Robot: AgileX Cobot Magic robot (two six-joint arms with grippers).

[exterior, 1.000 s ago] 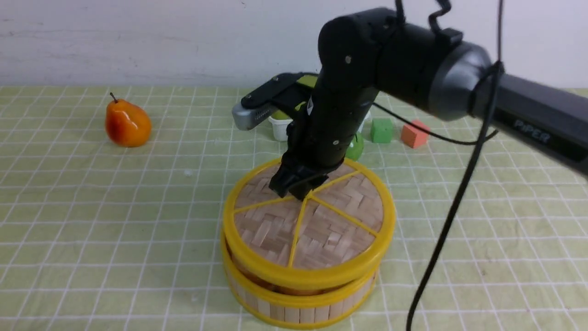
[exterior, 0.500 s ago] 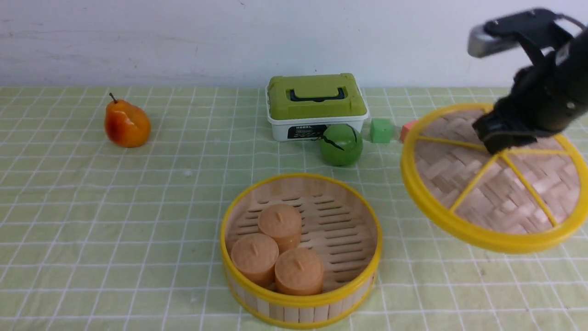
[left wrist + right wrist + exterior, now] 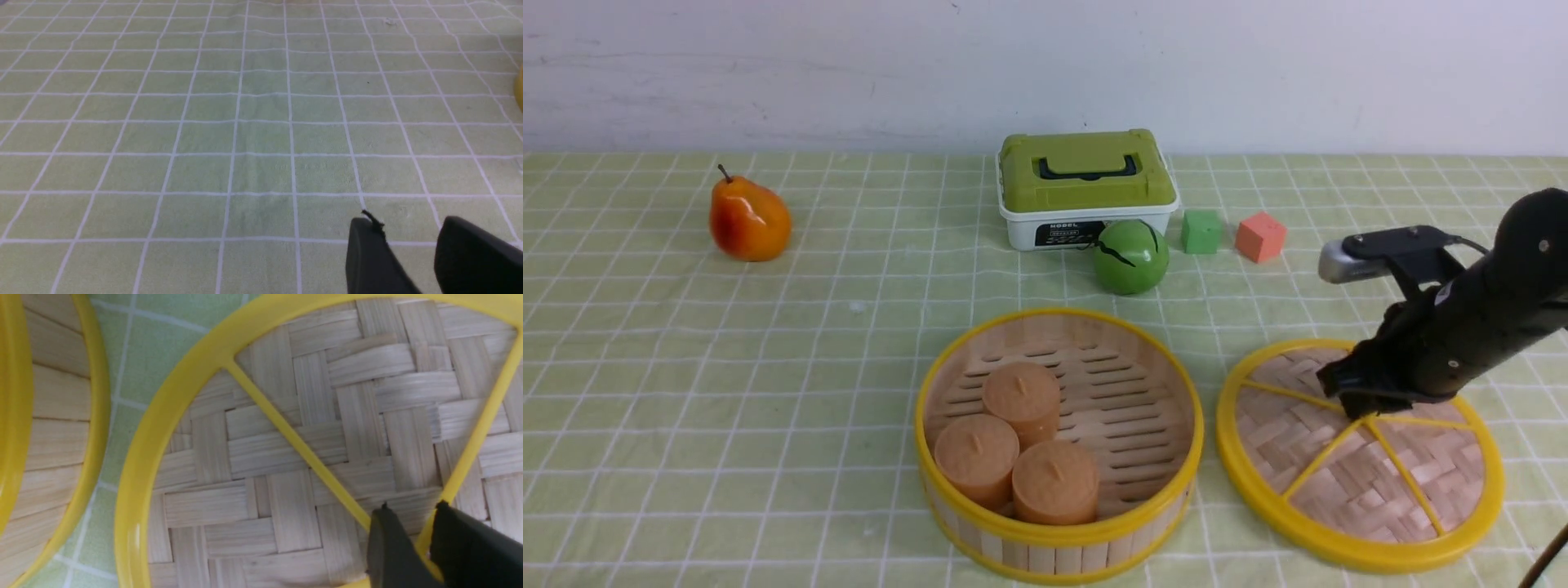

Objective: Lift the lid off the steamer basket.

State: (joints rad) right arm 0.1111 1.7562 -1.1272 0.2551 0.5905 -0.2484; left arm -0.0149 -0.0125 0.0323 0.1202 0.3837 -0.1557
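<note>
The green checked counter (image 3: 686, 367) filled the lower part of the scene. On its near right the lid (image 3: 1339, 498) lay flat with its woven face up. It sat just right of the steamer basket (image 3: 1058, 535), and a strip of cloth showed between the two yellow rims, so they were not touching. The steamer basket stood uncovered at the near middle. The right arm reached in from the right, with the right gripper (image 3: 1360, 402) pointing down onto the lid's middle. In the right wrist view its dark jaws stood a narrow way apart on either side of the yellow hub, and I could not tell whether they pinched it or only flanked it. At the far middle sat a white box (image 3: 1086, 184) with a green top. A pear (image 3: 749, 220) stood well apart at the far left. A green ball (image 3: 1130, 256) rested just in front of the box. Three round cakes (image 3: 1023, 396) clustered in the basket's near left part. A green cube (image 3: 1201, 231) and an orange cube (image 3: 1260, 237) sat side by side right of the box. The left gripper (image 3: 406, 224) hung over bare cloth, jaws slightly parted and holding nothing.
</note>
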